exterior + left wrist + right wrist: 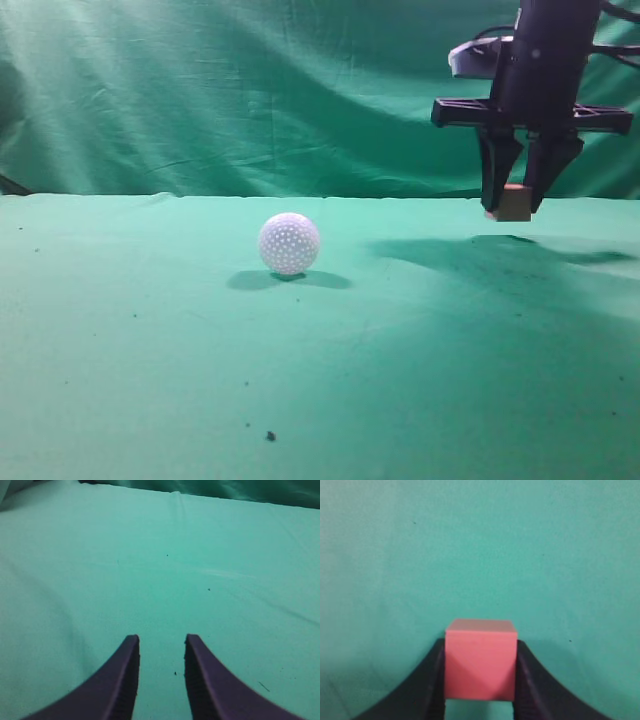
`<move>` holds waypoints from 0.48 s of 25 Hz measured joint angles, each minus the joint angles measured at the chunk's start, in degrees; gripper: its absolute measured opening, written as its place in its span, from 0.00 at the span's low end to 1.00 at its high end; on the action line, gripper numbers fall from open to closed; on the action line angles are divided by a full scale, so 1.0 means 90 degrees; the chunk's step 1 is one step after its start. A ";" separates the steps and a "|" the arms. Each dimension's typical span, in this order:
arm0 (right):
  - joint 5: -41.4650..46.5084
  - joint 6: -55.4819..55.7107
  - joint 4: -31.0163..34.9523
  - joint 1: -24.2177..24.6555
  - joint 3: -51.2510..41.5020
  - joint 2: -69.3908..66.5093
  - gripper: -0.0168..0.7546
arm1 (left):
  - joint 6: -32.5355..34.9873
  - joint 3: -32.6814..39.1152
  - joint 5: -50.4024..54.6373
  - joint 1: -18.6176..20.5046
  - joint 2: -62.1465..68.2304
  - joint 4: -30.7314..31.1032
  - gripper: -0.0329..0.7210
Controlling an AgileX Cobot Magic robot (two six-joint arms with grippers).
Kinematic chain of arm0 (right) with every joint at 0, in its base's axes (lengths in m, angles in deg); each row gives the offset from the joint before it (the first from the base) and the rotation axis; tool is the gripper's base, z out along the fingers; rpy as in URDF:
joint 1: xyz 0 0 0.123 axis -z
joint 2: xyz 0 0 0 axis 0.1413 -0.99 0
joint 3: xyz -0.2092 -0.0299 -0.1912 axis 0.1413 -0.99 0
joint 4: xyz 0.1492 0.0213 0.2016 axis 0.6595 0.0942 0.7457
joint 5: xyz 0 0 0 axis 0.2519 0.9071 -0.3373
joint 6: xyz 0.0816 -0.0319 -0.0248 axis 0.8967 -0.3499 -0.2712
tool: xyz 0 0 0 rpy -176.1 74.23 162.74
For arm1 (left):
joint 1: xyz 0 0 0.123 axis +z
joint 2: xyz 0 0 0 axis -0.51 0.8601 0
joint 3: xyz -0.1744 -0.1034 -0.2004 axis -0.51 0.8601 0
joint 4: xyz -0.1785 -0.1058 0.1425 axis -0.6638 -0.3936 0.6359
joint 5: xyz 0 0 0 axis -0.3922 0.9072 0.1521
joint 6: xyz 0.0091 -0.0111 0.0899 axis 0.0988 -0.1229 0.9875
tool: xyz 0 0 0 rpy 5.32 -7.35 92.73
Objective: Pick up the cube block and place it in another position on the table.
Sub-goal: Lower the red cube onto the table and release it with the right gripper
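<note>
— Specks dot the counter (200,380) up front; where's the cube block (514,203)?

— Clamped in my right gripper (517,200), aloft, well right of the ball (289,243). I'd lower straight, level, then release. My left gripper (161,652) hangs parted, empty.
</note>
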 joint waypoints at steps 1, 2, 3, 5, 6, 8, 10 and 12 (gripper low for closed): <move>0.0000 0.0000 0.0000 0.0000 0.0000 -0.0033 0.31 | 0.0000 0.0000 0.0000 0.0000 0.0000 0.0000 0.39; 0.0000 0.0000 0.0000 0.0000 0.0000 -0.0033 0.31 | 0.0000 0.0000 0.0000 0.0000 0.0000 0.0000 0.39; 0.0000 0.0000 0.0010 0.0000 0.0014 -0.0033 0.39 | 0.0000 0.0000 0.0000 0.0000 0.0000 0.0000 0.39; 0.0078 0.0000 0.0010 0.0000 0.0095 -0.0033 0.54 | 0.0000 0.0000 0.0000 0.0000 0.0000 0.0000 0.39; 0.0208 0.0000 0.0010 0.0000 0.0179 -0.0033 0.64 | 0.0000 0.0000 0.0000 0.0000 0.0000 0.0000 0.39; 0.0548 0.0000 0.0014 0.0000 0.0417 0.0002 0.78 | 0.0000 0.0000 0.0000 0.0000 0.0000 0.0000 0.39; 0.0841 0.0000 0.0026 0.0000 0.0623 0.0129 0.78 | 0.0000 0.0000 0.0000 0.0000 0.0000 0.0000 0.39; 0.1085 0.0000 0.0041 0.0000 0.0705 0.0399 0.55 | 0.0000 0.0000 0.0000 0.0000 0.0000 0.0000 0.39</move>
